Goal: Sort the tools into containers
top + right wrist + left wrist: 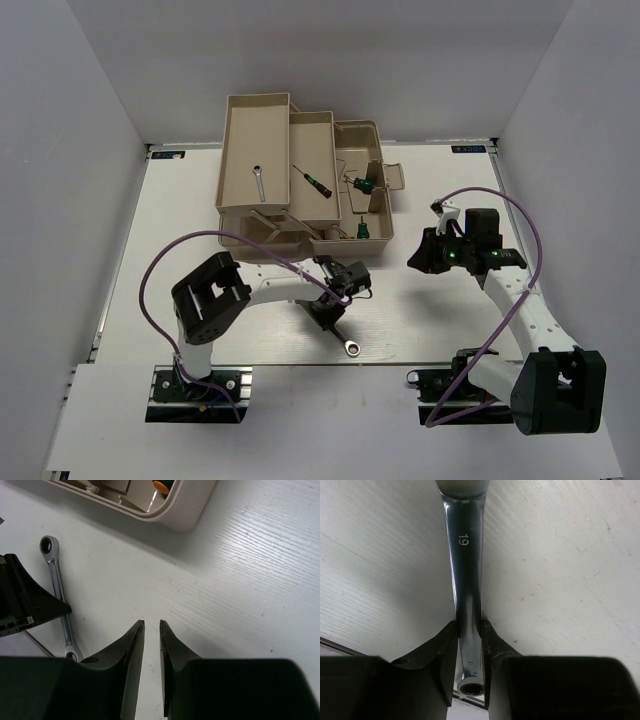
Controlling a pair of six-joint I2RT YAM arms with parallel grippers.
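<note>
Your left claw (pixel 468 647) is closed on the long wrench (pixel 465 570), the fingers pinching the shank close to its small ring end, with the stamped "19" just ahead of them. The wrench is on or just above the white surface (pixel 180 220) in front of the toolbox (pixel 177 512), near its front edge. From these views you cannot tell whether the wrench has left the surface yet.

Your right claw (pixel 151 630) hangs off to the right, its jaws almost together with only a slim gap and nothing between them.

The rest looks sorted. The short wrench (pixel 258 183) lies in the far-left tray (pixel 255 130), a thin screwdriver (pixel 313 180) lies in the tray beside it, and the green-handled screwdrivers (pixel 364 184) are in the toolbox's right section.

So the step in hand is picking up the last loose tool. Next, lift it straight up until it clears the toolbox's front wall, then carry it back over the trays. The tray holding the short wrench seems the natural home for it. You are holding the wrench near one end, so expect the free end to droop or swing. Line it up along the tray's length before letting go.
</note>
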